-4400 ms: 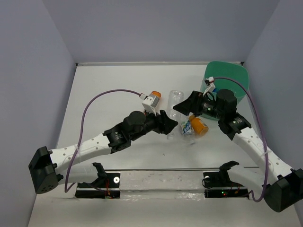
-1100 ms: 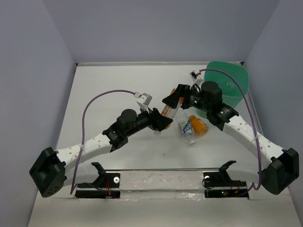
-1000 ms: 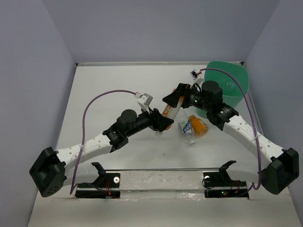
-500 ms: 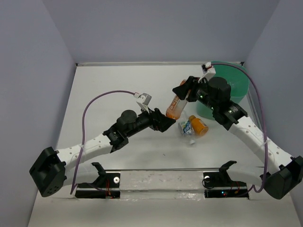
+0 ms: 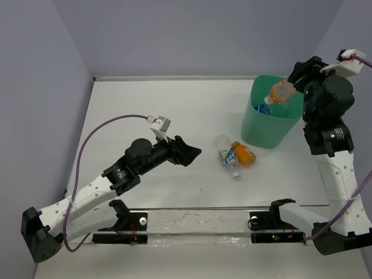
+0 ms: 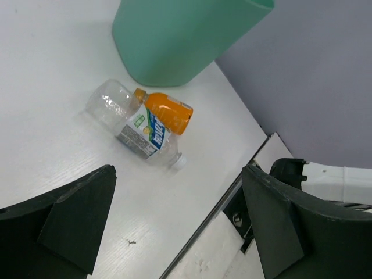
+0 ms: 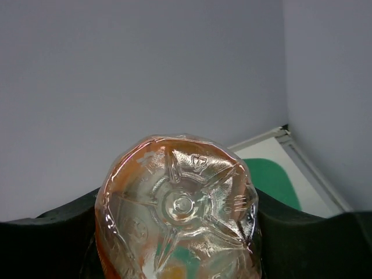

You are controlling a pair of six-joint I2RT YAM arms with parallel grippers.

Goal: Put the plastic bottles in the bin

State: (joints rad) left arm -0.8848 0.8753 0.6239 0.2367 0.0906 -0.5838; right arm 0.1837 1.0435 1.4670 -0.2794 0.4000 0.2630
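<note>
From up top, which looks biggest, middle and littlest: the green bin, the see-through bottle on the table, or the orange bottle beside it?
1. green bin, by far the biggest.
2. see-through bottle, the longer of the two lying side by side.
3. orange bottle, a bit shorter and stubbier.

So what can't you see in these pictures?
- Top view: the bin's inside, mostly hidden by its wall and the held orange bottle.
- Right wrist view: that bottle's base blocks what lies below.
- Left wrist view: the bin's top is cut off; the labelled bottle's print is too small.
</note>
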